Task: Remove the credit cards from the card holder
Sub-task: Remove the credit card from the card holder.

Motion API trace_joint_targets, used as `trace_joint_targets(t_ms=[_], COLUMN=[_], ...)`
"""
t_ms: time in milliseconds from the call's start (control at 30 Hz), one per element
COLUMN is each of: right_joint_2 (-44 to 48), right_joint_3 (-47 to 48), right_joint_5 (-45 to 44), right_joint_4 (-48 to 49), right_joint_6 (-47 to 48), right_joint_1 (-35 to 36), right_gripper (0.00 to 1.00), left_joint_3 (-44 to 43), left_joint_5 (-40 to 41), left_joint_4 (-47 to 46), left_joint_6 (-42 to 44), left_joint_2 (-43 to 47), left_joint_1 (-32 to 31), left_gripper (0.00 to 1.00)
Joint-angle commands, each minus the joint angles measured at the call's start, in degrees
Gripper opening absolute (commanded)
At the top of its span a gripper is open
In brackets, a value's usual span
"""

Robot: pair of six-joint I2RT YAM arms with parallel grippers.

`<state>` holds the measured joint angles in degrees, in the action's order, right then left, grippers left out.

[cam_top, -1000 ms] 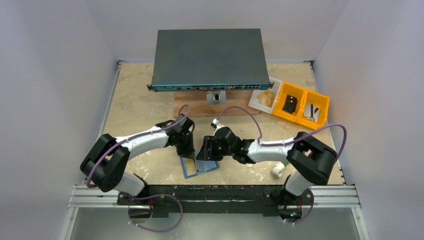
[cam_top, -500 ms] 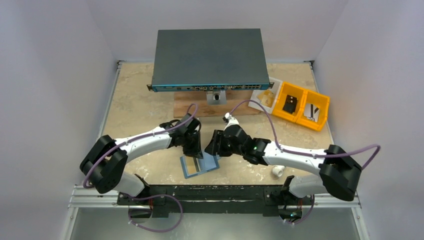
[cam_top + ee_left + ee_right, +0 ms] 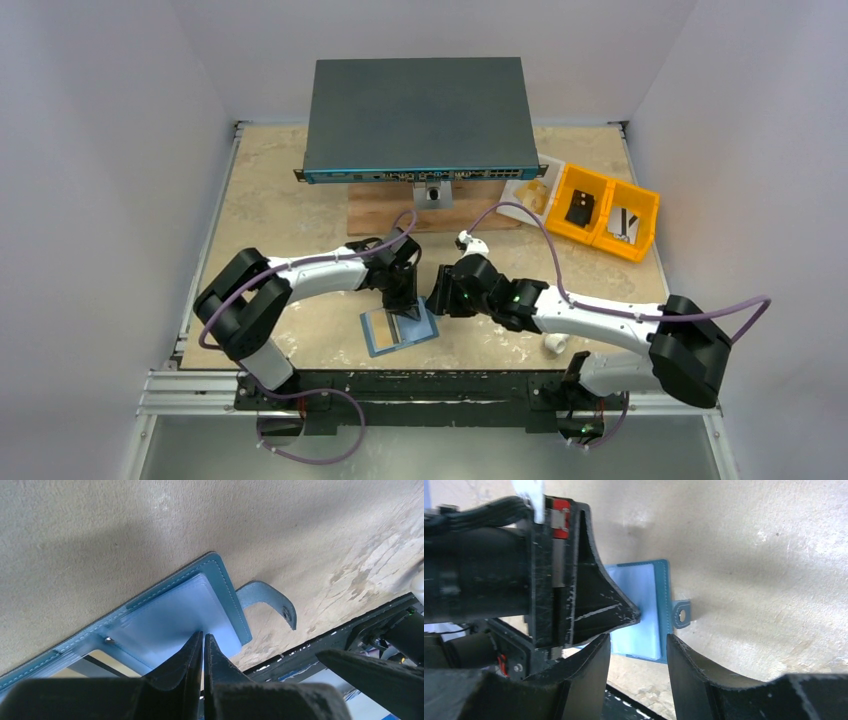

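The steel-blue card holder [image 3: 424, 324] lies open and flat near the table's front edge. It also shows in the left wrist view [image 3: 170, 612] and the right wrist view [image 3: 646, 605], with its snap strap [image 3: 272, 600] sticking out. A pale card [image 3: 382, 328] lies in its left half; a pale strip of the card [image 3: 102, 656] shows in the left wrist view. My left gripper [image 3: 409, 309] is shut, its tips [image 3: 203, 636] pressing on the holder's clear right pocket. My right gripper [image 3: 639, 647] is open and empty just right of the holder, facing the left fingers [image 3: 599, 605].
A large dark grey box [image 3: 418, 105] stands at the back on a wooden board [image 3: 392, 218]. Yellow bins [image 3: 600, 210] and a white tray [image 3: 528, 195] sit at the back right. A small white part [image 3: 553, 343] lies by the front rail [image 3: 440, 390].
My left gripper has moved right onto the holder's right half. My right gripper has backed off a little to the right of the holder.
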<state>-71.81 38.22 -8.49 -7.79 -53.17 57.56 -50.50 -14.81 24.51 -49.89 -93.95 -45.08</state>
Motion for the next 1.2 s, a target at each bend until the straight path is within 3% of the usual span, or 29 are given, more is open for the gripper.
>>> trace_joint_targets(t_ms=[0,367,533,733,1167], right_joint_2=[-1.2,-9.2,-14.5,-22.4,-26.0], right_joint_3=[1.0,8.5,10.9,12.0,10.7], right_joint_5=[-1.0,3.8,8.2,16.8,19.5], right_joint_4=[0.3,1.3,5.4,11.2,14.7], right_joint_6=[2.6,6.2,6.5,5.4,3.5], right_joint_1=[-0.1,3.1,3.7,3.7,2.9], right_gripper=[0.44,0.44,0.44,0.38,0.36], left_joint_3=[-2.3,3.0,8.7,10.9,11.4], left_joint_5=[1.7,14.4,16.1,15.6,15.1], left_joint_4=[1.2,14.7,16.0,14.7,10.7], left_joint_6=[0.3,0.4,-1.4,-1.5,-1.0], left_joint_2=[3.5,18.4,23.4,23.4,18.2], left_joint_1=[-0.2,1.0,3.3,3.8,3.9], left_gripper=[0.05,0.11,0.12,0.05,0.01])
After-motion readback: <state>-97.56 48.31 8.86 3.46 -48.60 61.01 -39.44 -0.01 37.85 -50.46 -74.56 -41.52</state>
